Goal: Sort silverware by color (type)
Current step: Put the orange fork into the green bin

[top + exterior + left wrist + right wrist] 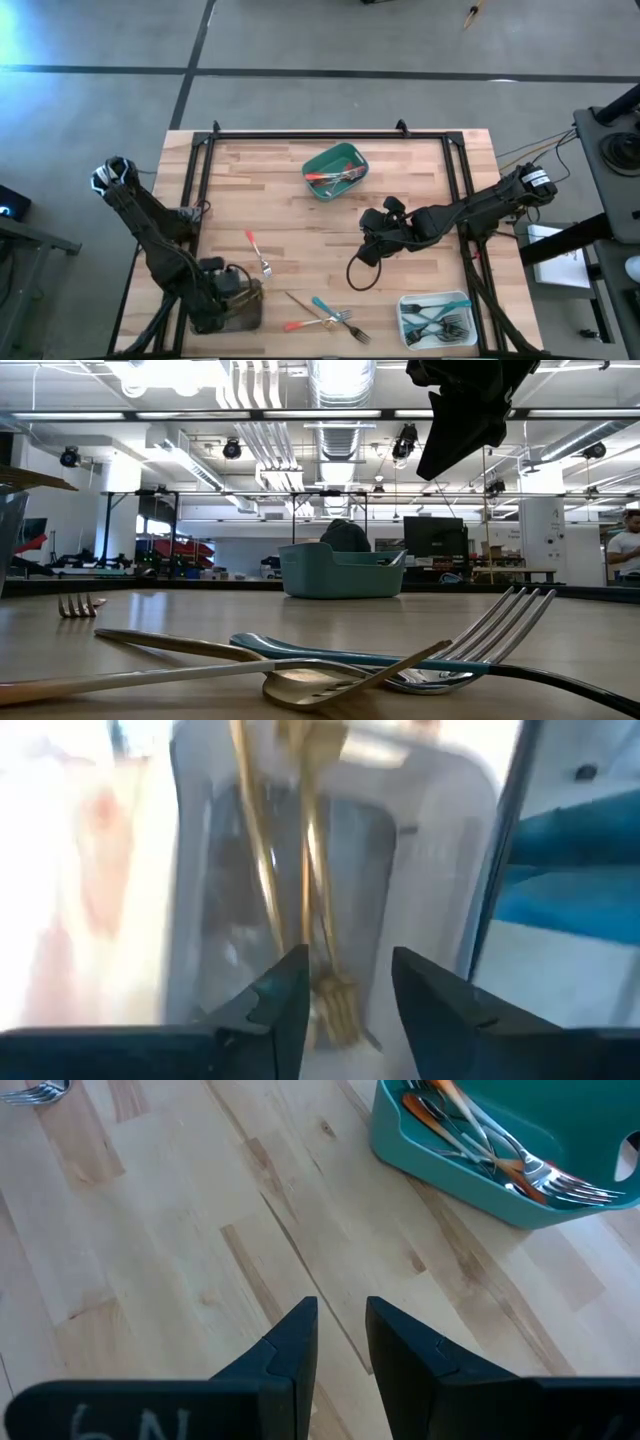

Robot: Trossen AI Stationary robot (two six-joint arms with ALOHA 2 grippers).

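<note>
Gold forks (pixel 325 920) lie in the grey tray (pixel 440 870) under the left hand (pixel 345 995), its fingers apart and empty; lift straight up so nothing catches. Right hand (pixel 340 1342) waits half-open, empty, over the bench (pixel 300 215)

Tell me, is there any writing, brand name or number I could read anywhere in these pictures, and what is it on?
Pale marks on the right gripper, along its dark body nearest the camera: cut off by the picture's edge, not readable for sure.
Screens and signs in the room behind the table in the low view: too small to read.
Trays, silverware and table: no writing visible.
</note>
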